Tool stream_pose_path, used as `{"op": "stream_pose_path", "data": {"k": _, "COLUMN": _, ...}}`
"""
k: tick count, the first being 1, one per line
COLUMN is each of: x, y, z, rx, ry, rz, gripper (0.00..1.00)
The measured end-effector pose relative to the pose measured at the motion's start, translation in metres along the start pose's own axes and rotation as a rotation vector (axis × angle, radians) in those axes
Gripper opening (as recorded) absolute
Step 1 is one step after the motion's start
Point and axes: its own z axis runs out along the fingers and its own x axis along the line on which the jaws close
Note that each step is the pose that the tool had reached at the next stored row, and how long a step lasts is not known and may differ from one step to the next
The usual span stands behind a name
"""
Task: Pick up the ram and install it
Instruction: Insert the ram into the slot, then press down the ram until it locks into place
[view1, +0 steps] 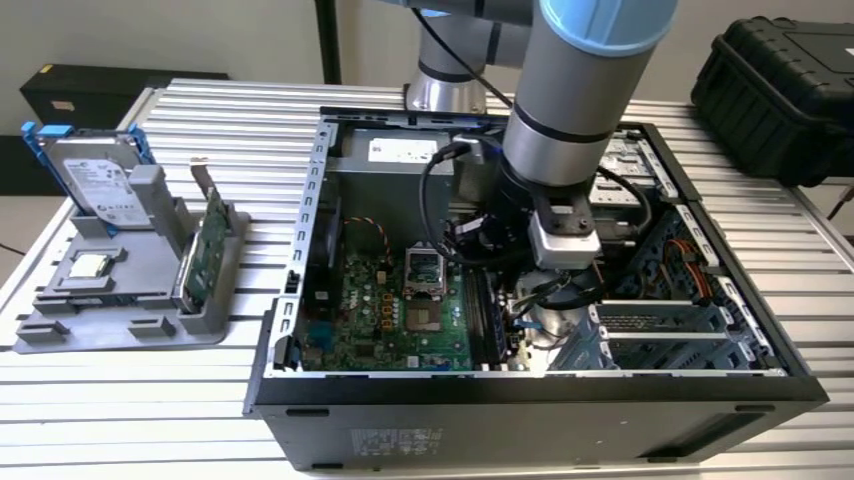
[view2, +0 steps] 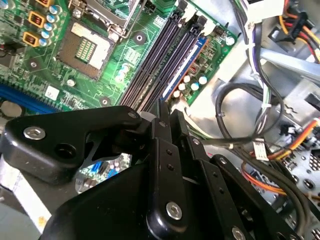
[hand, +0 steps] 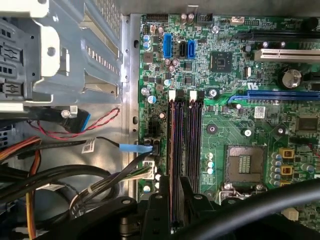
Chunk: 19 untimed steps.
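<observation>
Black gripper (view2: 169, 112) fingers sit closest in both wrist views, drawn together on the near end of the one ram (view2: 186, 67). This blue stick stands on edge in the outermost of four memory slots (hand: 195, 140), the one nearest the motherboard's edge. One empty processor socket (hand: 245, 162) lies beside the slots. The second wrist view shows the ram's blue face, while the first wrist view shows it as a thin line running between the fingers (hand: 160, 202). In the exterior view the arm reaches straight down into the open computer case (view1: 534, 385). A grey holder (view1: 80, 320) near the desk (view1: 134, 400) edge at the exterior view's left carries one silver drive (view1: 94, 175) and one green card (view1: 207, 255).
</observation>
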Motion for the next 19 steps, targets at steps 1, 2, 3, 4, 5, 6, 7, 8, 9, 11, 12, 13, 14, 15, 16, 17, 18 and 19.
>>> {"op": "stream_pose_path", "data": {"k": 1, "x": 0.0, "y": 0.0, "z": -0.0021, "rx": 0.0002, "ry": 0.0, "rz": 0.0, "gripper": 1.0}}
{"op": "stream_pose_path", "data": {"k": 2, "x": 0.0, "y": 0.0001, "z": -0.0032, "rx": 0.0004, "ry": 0.0, "rz": 0.0, "gripper": 1.0}}
{"op": "stream_pose_path", "data": {"k": 3, "x": 0.0, "y": 0.0001, "z": -0.0035, "rx": 0.001, "ry": 0.0, "rz": 0.001, "gripper": 1.0}}
{"op": "stream_pose_path", "data": {"k": 4, "x": 0.0, "y": 0.0001, "z": -0.0035, "rx": 0.0015, "ry": 0.0001, "rz": 0.001, "gripper": 1.0}}
{"op": "stream_pose_path", "data": {"k": 5, "x": 0.0, "y": 0.0001, "z": -0.0035, "rx": 0.0015, "ry": 0.0001, "rz": 0.001, "gripper": 1.0}}
{"op": "stream_pose_path", "data": {"k": 6, "x": 0.0, "y": 0.0001, "z": -0.0035, "rx": 0.0015, "ry": 0.0001, "rz": 0.001, "gripper": 1.0}}
{"op": "stream_pose_path", "data": {"k": 7, "x": 0.0, "y": 0.0001, "z": -0.0035, "rx": 0.0014, "ry": 0.0, "rz": 0.001, "gripper": 1.0}}
{"op": "stream_pose_path", "data": {"k": 8, "x": 0.0, "y": 0.0001, "z": -0.0036, "rx": 0.0014, "ry": 0.0, "rz": 0.001, "gripper": 0.0}}
{"op": "stream_pose_path", "data": {"k": 9, "x": 0.0, "y": 0.0001, "z": -0.0036, "rx": 0.0013, "ry": 0.0, "rz": 0.001, "gripper": 0.0}}
{"op": "stream_pose_path", "data": {"k": 11, "x": 0.0, "y": 0.0001, "z": -0.0036, "rx": 0.0013, "ry": 0.0, "rz": 0.002, "gripper": 0.0}}
{"op": "stream_pose_path", "data": {"k": 12, "x": 0.0, "y": 0.0001, "z": -0.0036, "rx": 0.0013, "ry": 0.0, "rz": 0.002, "gripper": 0.0}}
{"op": "stream_pose_path", "data": {"k": 13, "x": 0.0, "y": 0.0001, "z": -0.0036, "rx": 0.0013, "ry": 0.0, "rz": 0.002, "gripper": 0.0}}
{"op": "stream_pose_path", "data": {"k": 14, "x": 0.0, "y": 0.0001, "z": -0.0035, "rx": 0.0014, "ry": 0.0, "rz": 0.003, "gripper": 0.0}}
{"op": "stream_pose_path", "data": {"k": 15, "x": 0.0, "y": 0.0001, "z": -0.0036, "rx": 0.0014, "ry": 0.0, "rz": 0.004, "gripper": 0.0}}
{"op": "stream_pose_path", "data": {"k": 16, "x": 0.0, "y": 0.0001, "z": -0.0036, "rx": 0.0014, "ry": 0.0, "rz": 0.004, "gripper": 0.0}}
{"op": "stream_pose_path", "data": {"k": 17, "x": 0.0, "y": 0.0001, "z": -0.0036, "rx": 0.0014, "ry": 0.0001, "rz": 0.004, "gripper": 0.0}}
{"op": "stream_pose_path", "data": {"k": 18, "x": 0.0, "y": 0.0001, "z": -0.0036, "rx": 0.0014, "ry": 0.0, "rz": 0.004, "gripper": 0.0}}
{"op": "stream_pose_path", "data": {"k": 19, "x": 0.0, "y": 0.0001, "z": -0.0036, "rx": 0.0014, "ry": 0.0001, "rz": 0.005, "gripper": 0.0}}
